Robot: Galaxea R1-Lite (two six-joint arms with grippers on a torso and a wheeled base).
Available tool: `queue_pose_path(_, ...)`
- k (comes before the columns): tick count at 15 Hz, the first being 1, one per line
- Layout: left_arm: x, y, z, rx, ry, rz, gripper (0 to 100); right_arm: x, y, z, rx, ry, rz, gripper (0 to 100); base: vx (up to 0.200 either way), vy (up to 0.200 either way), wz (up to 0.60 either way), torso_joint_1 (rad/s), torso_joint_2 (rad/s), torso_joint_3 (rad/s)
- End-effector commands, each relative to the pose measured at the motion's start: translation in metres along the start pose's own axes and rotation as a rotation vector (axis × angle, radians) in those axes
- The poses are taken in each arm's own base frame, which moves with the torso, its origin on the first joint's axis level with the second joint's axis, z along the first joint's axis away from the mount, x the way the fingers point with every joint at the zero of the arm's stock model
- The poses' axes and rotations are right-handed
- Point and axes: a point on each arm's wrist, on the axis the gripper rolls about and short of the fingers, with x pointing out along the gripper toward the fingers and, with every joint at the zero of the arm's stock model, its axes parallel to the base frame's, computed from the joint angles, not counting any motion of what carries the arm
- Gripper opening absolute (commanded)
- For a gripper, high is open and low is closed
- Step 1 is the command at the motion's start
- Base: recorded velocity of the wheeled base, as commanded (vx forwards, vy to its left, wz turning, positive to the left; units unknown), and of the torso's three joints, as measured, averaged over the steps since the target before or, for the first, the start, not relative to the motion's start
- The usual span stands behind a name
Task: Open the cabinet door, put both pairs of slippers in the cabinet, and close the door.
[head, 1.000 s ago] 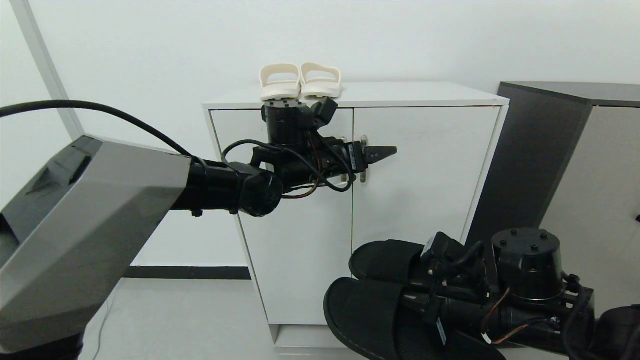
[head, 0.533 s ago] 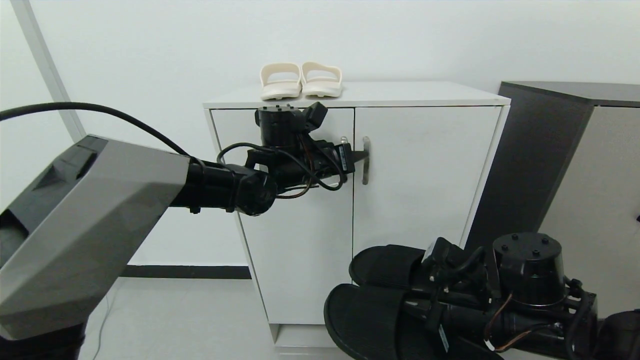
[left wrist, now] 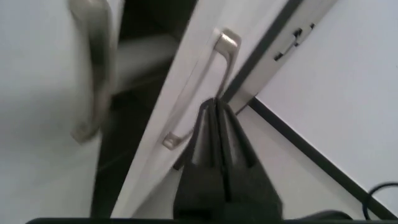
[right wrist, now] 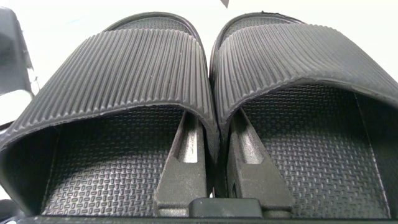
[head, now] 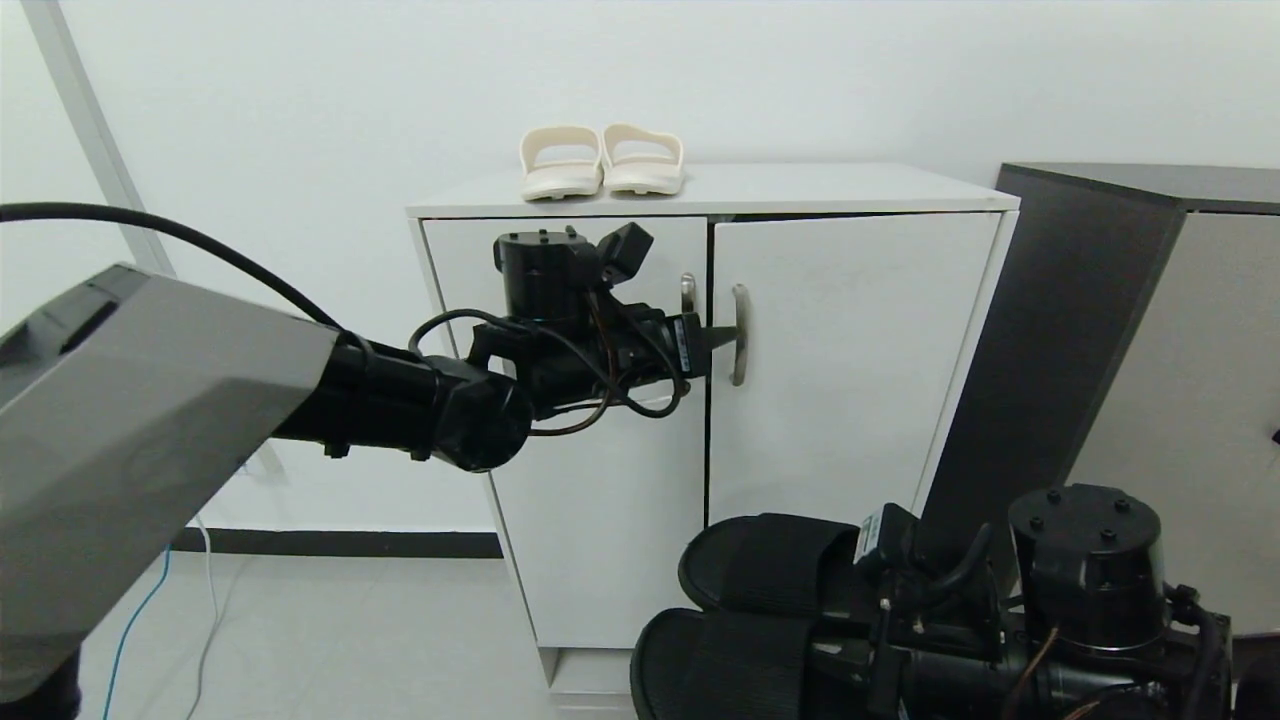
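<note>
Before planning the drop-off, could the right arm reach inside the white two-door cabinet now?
Probably not: the white right-hand door is barely ajar, with the left end effector at its silver bar handle.

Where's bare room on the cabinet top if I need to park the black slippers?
The cabinet top is bare from the cream slippers across to its edge by the dark cabinet. Crowded: the door seam, where the left gripper sits at the right door's handle.
</note>
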Motion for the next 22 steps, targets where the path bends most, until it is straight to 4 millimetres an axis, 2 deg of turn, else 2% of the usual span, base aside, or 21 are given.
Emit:
queue_pose_path(1, -0.019, -0.020, 0.004, 0.012, -0.016, -0.020, 0, -0.002, 0.004, 0.002, -0.007, -0.008, 0.012, 0, 0.000, 0.000, 0.00, 0.000, 0.00, 0.000)
queue_pose_path(4, -0.037, -0.026, 0.005, 0.014, -0.028, -0.020, 0, -0.002, 0.006, 0.000, -0.007, -0.001, 0.019, 0, 0.000, 0.000, 0.00, 0.000, 0.00, 0.000)
queue_pose_path(8, -0.045, -0.009, 0.013, 0.009, -0.049, 0.030, 0, -0.001, 0.010, 0.000, -0.013, 0.003, 0.035, 0, 0.000, 0.000, 0.00, 0.000, 0.00, 0.000)
queue_pose_path(12, -0.024, 0.005, 0.014, -0.021, -0.059, 0.037, 0, -0.001, 0.012, -0.001, -0.014, 0.007, 0.040, 0, 0.000, 0.000, 0.00, 0.000, 0.00, 0.000)
queue_pose_path(13, -0.012, 0.012, 0.015, -0.041, -0.060, 0.061, 0, -0.001, 0.012, -0.001, -0.015, 0.007, 0.042, 0, 0.000, 0.000, 0.00, 0.000, 0.00, 0.000)
queue_pose_path(15, -0.001, 0.017, 0.016, -0.052, -0.044, 0.081, 0, -0.001, 0.012, -0.001, -0.014, 0.008, 0.040, 0, 0.000, 0.000, 0.00, 0.000, 0.00, 0.000)
queue_pose_path(19, 0.010, -0.001, 0.010, -0.047, -0.031, 0.035, 0, -0.001, 0.012, -0.002, -0.013, 0.012, 0.038, 0, -0.050, 0.000, 0.00, 0.001, 0.00, -0.001)
queue_pose_path(22, 0.004, -0.024, 0.007, -0.040, -0.016, -0.001, 0, -0.001, 0.012, -0.002, -0.015, 0.012, 0.040, 0, -0.200, 0.000, 0.00, 0.004, 0.00, 0.001)
